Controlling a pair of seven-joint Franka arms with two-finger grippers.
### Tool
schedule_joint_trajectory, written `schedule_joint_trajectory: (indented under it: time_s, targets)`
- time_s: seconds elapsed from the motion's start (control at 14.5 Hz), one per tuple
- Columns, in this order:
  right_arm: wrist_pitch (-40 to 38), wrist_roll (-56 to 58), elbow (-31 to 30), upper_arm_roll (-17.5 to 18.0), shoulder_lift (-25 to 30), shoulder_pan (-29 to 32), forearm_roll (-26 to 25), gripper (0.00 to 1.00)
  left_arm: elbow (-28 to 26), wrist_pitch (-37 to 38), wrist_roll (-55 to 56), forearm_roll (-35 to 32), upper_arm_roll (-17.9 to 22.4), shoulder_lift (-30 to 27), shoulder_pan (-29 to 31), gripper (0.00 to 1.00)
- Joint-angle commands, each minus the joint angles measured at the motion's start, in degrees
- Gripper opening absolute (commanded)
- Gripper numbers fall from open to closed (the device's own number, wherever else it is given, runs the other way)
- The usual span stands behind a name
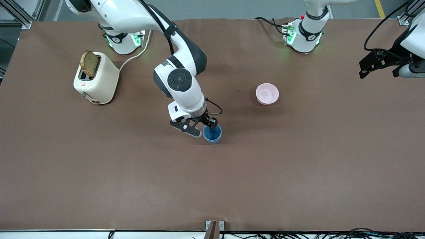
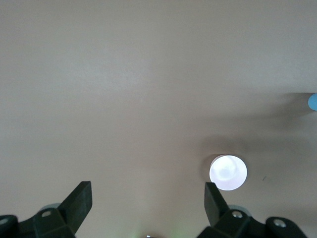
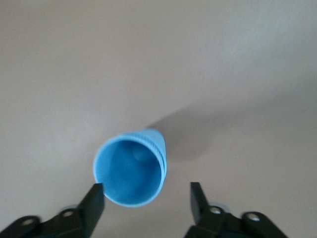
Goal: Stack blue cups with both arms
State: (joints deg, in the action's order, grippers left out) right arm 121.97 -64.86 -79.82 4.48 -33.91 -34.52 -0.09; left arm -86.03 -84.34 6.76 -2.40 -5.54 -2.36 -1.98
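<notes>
A blue cup stands upright near the middle of the table. In the right wrist view the blue cup shows a second rim line close under its top rim, as of two cups nested; no separate second cup shows. My right gripper is open just over the cup's rim, on the side toward the right arm's end of the table. In the right wrist view the right gripper has the cup's rim next to one fingertip. My left gripper is open and empty, waiting high over the left arm's end of the table; it also shows in its own view.
A pink bowl sits farther from the front camera than the cup, toward the left arm's end; it also shows in the left wrist view. A cream toaster with a bread slice stands near the right arm's base.
</notes>
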Motion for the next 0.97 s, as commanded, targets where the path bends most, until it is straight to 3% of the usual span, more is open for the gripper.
schedule_joint_trajectory:
  time_s: [0.0,0.21,0.34,0.62,0.76,0.9]
  targets:
    - [-7.8,-0.5,-1.6,-1.5,9.3,2.9,-4.0,1.00,-0.6,0.1,-1.2,0.5,0.2,-0.7,0.0,1.00]
    - [-18.7,1.7,-1.7,-1.1,16.4,10.8,-8.3,1.00,-0.5,0.1,-2.5,0.2,0.2,-0.5,-0.3,1.00]
    - [-23.0,11.8,-1.8,0.1,20.0,18.3,-8.4,1.00,-0.1,0.1,-2.4,-0.1,0.0,-0.5,-0.5,1.00]
    - [-33.3,34.1,-1.8,7.4,26.4,37.7,-5.6,1.00,0.0,0.1,-2.5,-0.2,0.1,-0.5,0.0,1.00]
    - [-37.0,41.4,-2.1,6.5,29.2,40.7,-3.4,1.00,0.0,0.1,-2.5,-0.1,0.0,-0.5,-0.1,1.00]
    - [-36.6,48.3,-5.8,0.9,32.8,40.3,-2.3,1.00,0.0,0.1,-2.5,-0.1,0.0,-0.4,-0.1,1.00]
